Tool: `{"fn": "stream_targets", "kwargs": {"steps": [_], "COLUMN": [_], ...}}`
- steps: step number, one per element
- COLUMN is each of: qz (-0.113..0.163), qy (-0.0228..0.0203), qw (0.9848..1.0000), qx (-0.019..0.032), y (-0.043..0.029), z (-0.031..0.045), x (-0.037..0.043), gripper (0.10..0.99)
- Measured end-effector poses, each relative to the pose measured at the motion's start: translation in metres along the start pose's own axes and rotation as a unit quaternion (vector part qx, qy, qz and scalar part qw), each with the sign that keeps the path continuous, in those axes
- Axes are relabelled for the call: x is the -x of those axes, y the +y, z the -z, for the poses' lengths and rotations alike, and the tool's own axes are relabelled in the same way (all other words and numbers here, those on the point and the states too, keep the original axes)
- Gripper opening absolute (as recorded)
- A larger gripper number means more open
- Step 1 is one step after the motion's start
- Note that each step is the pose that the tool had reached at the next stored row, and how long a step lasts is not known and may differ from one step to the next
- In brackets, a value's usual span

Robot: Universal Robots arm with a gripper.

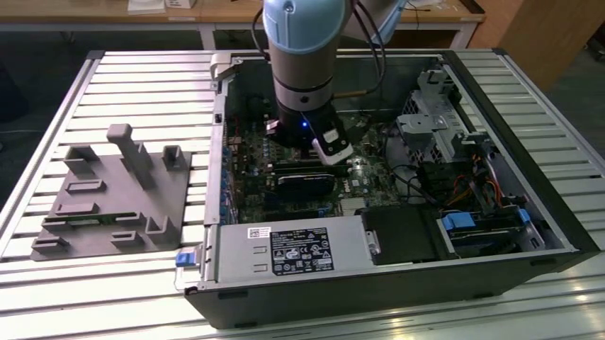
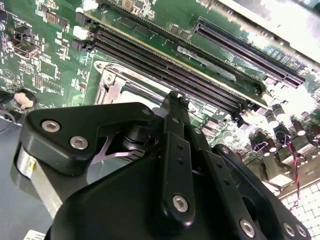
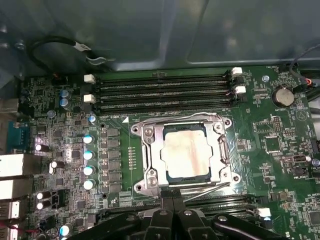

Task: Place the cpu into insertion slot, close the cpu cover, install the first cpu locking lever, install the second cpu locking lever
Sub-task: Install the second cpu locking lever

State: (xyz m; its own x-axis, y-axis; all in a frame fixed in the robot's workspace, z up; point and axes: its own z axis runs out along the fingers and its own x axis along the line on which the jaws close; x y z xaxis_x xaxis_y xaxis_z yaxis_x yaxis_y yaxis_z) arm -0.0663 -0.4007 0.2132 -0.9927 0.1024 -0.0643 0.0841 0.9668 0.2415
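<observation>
The cpu (image 3: 187, 152), a dull silver square, lies flat in the insertion slot (image 3: 141, 129) on the green motherboard. Over it the cpu cover (image 3: 150, 150) is down and frames the chip. One thin wire locking lever (image 3: 175, 118) runs along one side of the socket, and another lever (image 3: 197, 187) runs along the opposite side. My gripper (image 3: 172, 201) hangs just off that second lever's side, fingers together with nothing seen between them. In the second wrist view my gripper (image 2: 172, 99) hides most of the cover (image 2: 116, 82). The exterior view has my gripper (image 1: 317, 152) low inside the open computer case.
Long black memory slots (image 3: 160, 92) lie beside the socket, and a row of capacitors (image 3: 88, 155) stands close by. The case holds a power supply (image 1: 293, 251) and a drive cage (image 1: 435, 127). A grey fixture (image 1: 104, 198) sits on the table at the exterior view's left.
</observation>
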Motion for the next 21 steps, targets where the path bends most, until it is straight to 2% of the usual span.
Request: {"fn": "stream_targets", "kwargs": {"steps": [6,9,21], "qz": [-0.002,-0.002,-0.003], "qy": [0.0014,0.0021,0.0036], "qw": [0.9999,0.9997,0.9992], "qx": [0.017,0.0243,0.0387], "y": [-0.0112,-0.0129,-0.0166], "z": [0.0007,-0.0005,-0.01], "x": [0.0003,-0.0017,-0.0131], "gripper": [0.106,0.106,0.106]}}
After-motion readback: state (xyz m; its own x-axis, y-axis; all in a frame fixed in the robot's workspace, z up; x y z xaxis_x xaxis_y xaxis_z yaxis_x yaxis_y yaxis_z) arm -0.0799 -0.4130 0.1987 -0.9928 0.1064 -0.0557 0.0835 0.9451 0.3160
